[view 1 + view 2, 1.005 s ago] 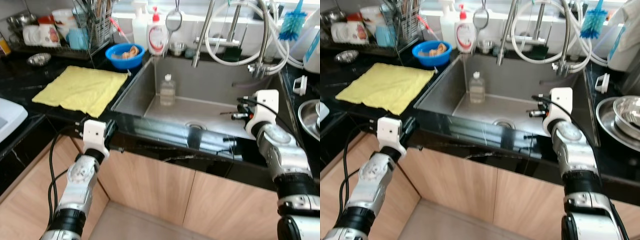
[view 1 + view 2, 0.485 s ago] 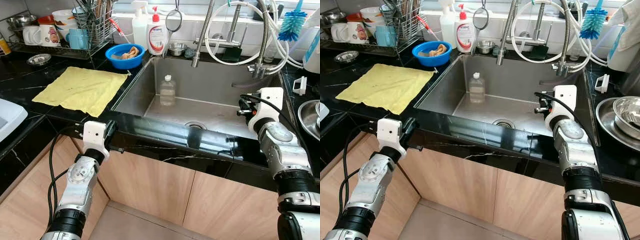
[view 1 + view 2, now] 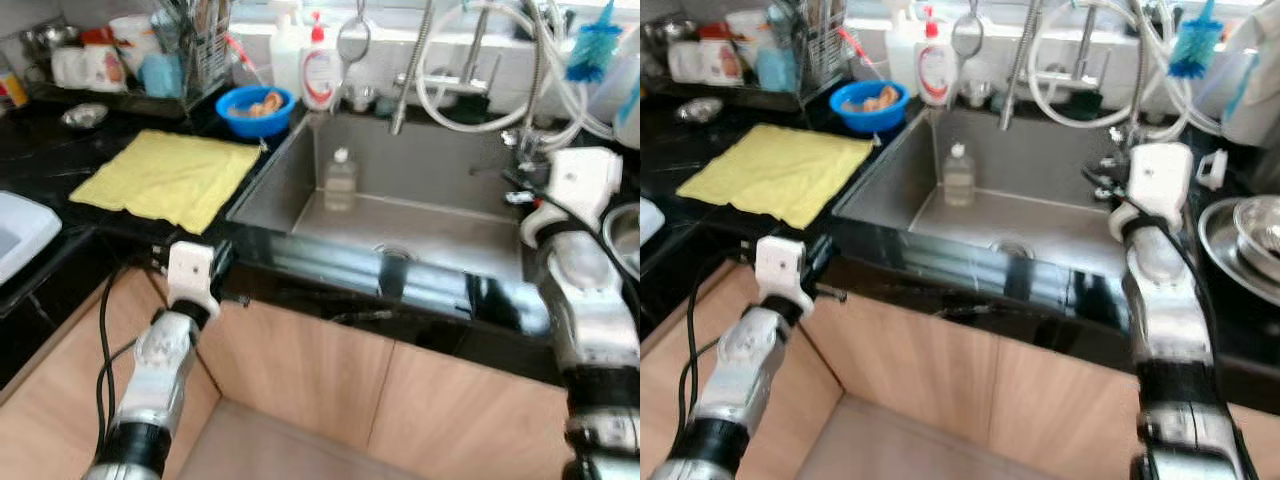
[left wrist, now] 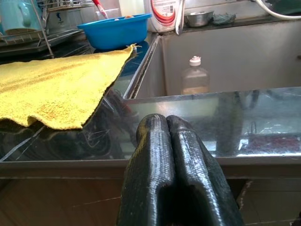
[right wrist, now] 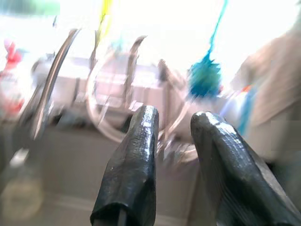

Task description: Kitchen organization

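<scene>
Right gripper (image 5: 171,141) hung over the sink's (image 3: 420,225) right side, fingers slightly apart, holding nothing, aimed at the taps. The bottle (image 3: 339,181) stood upright on the sink floor by the left wall, off to the right gripper's left and lower. Left gripper (image 4: 167,136), fingers together, sat at the counter's front edge. Right arm looked nearer; open basin floor lay between.

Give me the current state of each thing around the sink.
Plastic bottle: upright in the sink, capped.
Yellow cloth: spread flat on the counter.
Blue bowl: upright, holding something.
Left gripper: shut, empty.
Right gripper: open, empty.
</scene>
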You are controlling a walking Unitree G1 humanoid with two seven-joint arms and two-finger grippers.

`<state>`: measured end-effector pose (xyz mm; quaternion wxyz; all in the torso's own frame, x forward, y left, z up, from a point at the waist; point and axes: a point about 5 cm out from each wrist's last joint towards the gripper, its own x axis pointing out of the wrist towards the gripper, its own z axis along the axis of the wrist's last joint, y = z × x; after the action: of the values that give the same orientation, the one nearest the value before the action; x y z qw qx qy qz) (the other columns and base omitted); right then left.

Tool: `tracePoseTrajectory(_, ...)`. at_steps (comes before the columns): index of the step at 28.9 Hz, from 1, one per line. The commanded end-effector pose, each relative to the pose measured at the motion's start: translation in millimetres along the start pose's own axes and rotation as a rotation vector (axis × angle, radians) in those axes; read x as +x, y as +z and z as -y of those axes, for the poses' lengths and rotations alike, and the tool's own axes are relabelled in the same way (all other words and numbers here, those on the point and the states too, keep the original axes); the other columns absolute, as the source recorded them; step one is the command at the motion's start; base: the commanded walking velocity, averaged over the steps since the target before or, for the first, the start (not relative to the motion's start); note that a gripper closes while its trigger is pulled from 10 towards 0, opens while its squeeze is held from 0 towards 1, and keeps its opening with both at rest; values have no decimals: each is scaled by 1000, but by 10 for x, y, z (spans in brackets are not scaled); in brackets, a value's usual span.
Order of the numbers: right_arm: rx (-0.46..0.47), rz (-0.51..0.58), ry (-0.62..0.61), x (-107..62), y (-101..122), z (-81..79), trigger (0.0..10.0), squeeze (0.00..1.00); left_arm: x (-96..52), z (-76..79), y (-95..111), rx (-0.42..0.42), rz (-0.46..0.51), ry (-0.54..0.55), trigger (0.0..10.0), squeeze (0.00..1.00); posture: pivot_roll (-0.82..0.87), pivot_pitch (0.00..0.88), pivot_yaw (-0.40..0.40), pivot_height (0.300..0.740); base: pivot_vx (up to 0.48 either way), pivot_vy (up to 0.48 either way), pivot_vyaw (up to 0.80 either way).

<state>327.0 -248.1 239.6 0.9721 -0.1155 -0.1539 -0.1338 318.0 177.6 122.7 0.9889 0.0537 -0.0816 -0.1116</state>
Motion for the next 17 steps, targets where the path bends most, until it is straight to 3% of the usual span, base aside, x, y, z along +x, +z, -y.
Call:
tracePoseTrajectory(1, 5, 48, -30, -35, 107, 33, 10000, 0, -18, -34, -10, 20, -15, 2, 10000, 0, -16, 0, 33, 740, 0, 0, 0)
tracePoseTrajectory(3, -27, 75, -153, -297, 189, 320, 10000, 0, -17, -50, -13, 22, -20, 1, 10000, 0, -34, 0, 44, 740, 0, 0, 0)
tracePoseTrajectory(4, -27, 75, -153, -297, 189, 320, 10000, 0, -17, -50, -13, 22, -20, 1, 10000, 0, -34, 0, 44, 740, 0, 0, 0)
tracePoseTrajectory(5, -80, 75, -232, -494, 229, 524, 10000, 0, -14, -50, -17, 23, -24, -3, 10000, 0, -40, 0, 48, 740, 0, 0, 0)
tracePoseTrajectory(7, -103, 61, -259, -591, 227, 616, 10000, 0, -6, -41, -18, 22, -25, -7, 10000, 0, -42, 0, 50, 740, 0, 0, 0)
tracePoseTrajectory(11, -105, 56, -264, -611, 237, 615, 10000, 0, -5, -41, -17, 22, -26, -7, 10000, 0, -42, 0, 50, 740, 0, 0, 0)
tracePoseTrajectory(12, -109, 27, -290, -750, 165, 715, 10000, 1000, 1, -42, -15, 21, -25, -10, 10000, 0, -50, 0, 55, 740, 0, 0, 0)
tracePoseTrajectory(15, -110, -34, -374, -1062, 84, 911, 10000, 1000, 12, -49, -7, 22, -25, -15, 10000, 0, -52, 0, 59, 740, 0, 0, 0)
tracePoseTrajectory(17, -102, -40, -394, -1095, 94, 917, 10000, 1000, 12, -51, -5, 22, -25, -16, 10000, 0, -52, 0, 61, 740, 0, 0, 0)
